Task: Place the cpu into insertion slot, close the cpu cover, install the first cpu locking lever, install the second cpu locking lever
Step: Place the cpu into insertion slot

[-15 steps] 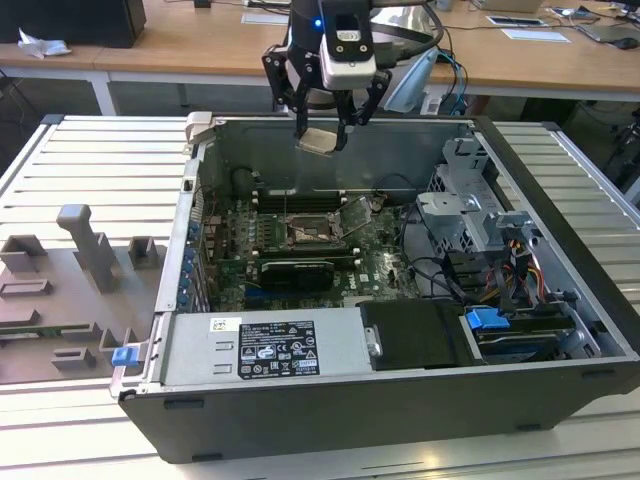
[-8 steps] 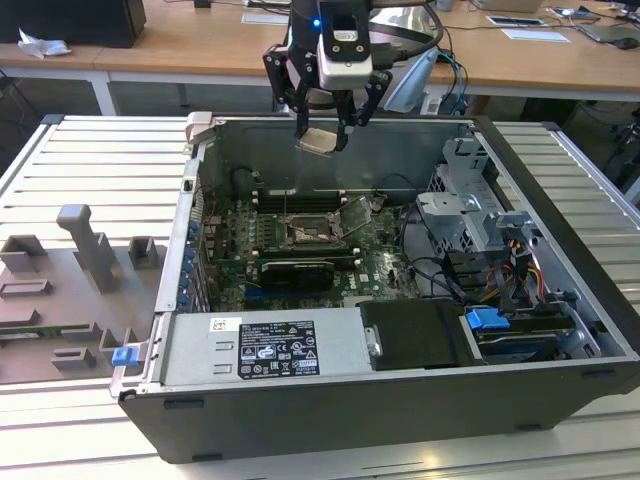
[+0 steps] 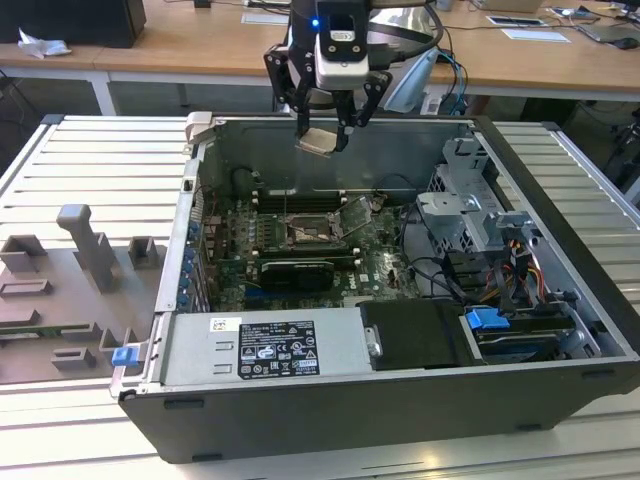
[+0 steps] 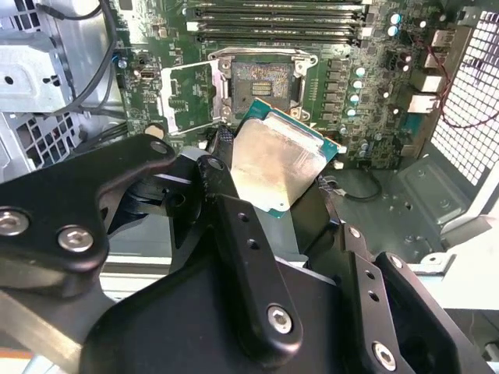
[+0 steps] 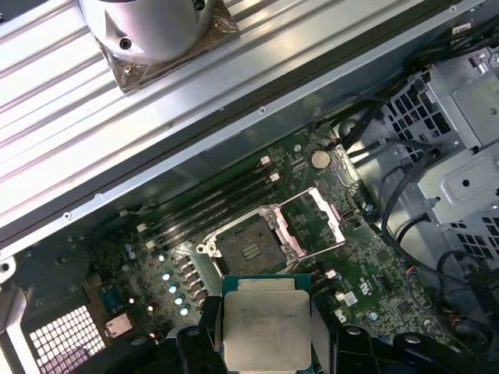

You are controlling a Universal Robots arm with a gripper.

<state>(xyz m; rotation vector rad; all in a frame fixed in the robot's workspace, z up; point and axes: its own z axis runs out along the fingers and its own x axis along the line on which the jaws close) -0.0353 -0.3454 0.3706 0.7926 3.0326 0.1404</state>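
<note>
I've got the PC case [image 3: 400, 410] lying open on the table [image 3: 40, 160], w/ a fixture tray [image 3: 70, 290] just beside it on the exterior view's left. Inside, the motherboard [image 3: 235, 250] sits on the case floor. The insertion slot [image 3: 308, 234] is near the board's middle, memory slots [image 3: 300, 197] behind it. The cpu cover [image 3: 356, 214] stands flipped open at the slot's edge twd the exterior view's right. Drive cage [image 3: 470, 200] is further right, PSU [image 3: 265, 345] in front. The gripper [image 3: 325, 135] hangs above the board w/ the cpu [image 3: 319, 140] btwn its fingers, well apart from the slot.
</note>
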